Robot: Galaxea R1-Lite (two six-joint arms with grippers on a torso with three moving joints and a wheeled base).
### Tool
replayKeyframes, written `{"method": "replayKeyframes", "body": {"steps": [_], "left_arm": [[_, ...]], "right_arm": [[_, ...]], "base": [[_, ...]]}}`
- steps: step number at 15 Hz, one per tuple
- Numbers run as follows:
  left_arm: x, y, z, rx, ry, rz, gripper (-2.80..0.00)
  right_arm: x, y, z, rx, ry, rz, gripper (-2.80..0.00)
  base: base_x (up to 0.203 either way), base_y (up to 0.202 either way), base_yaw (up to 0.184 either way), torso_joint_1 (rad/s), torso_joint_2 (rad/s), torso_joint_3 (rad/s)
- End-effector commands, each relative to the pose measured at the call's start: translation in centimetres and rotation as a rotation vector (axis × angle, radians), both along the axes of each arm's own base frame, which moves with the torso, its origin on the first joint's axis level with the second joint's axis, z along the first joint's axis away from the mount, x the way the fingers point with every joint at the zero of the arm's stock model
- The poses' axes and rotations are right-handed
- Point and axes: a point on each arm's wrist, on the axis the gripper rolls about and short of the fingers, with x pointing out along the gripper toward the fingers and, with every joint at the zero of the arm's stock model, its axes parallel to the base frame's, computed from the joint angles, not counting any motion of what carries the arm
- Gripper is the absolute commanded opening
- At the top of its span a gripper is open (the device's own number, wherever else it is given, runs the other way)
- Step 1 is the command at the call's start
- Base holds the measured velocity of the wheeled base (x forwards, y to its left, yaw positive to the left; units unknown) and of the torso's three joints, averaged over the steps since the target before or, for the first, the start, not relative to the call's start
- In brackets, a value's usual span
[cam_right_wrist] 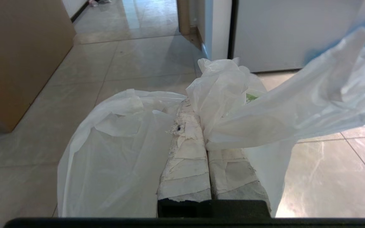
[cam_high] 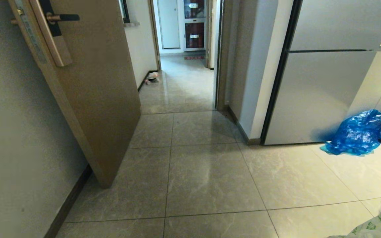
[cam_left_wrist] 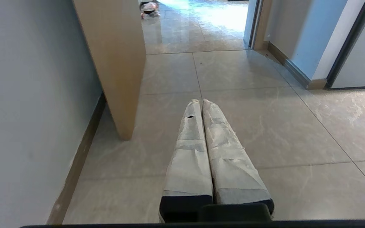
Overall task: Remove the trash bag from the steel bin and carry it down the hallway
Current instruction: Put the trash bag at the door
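Both jaws pressed together: right gripper [cam_right_wrist: 198,106] pinching trash bag [cam_right_wrist: 112,152], plastic draped either side; left gripper [cam_left_wrist: 200,100] empty.

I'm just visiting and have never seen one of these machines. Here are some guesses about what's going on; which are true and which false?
1. The right tool is shut on the trash bag. True.
2. The left tool carries a second bag. False: its fingers are shut together with nothing between them.
3. A blue plastic bag lies on the floor by the grey fridge. True.
4. The brown door blocks the hallway. False: the door stands open and the passage beyond shows through.
5. The steel bin stands in the middle of the tiles. False: no bin is in view.
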Motion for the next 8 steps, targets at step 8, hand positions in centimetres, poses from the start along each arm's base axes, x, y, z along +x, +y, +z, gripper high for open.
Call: {"method": "replayKeyframes", "body": {"steps": [8], "left_arm": [[0.0,0.0,0.01,-0.001,-0.001,0.001,-2.8]], "right_arm": [[0.01,0.0,0.0,0.0,0.002,0.0,-2.8]], "base": [[0.187,0.0,-0.004,0.002,0.0,0.002]]}}
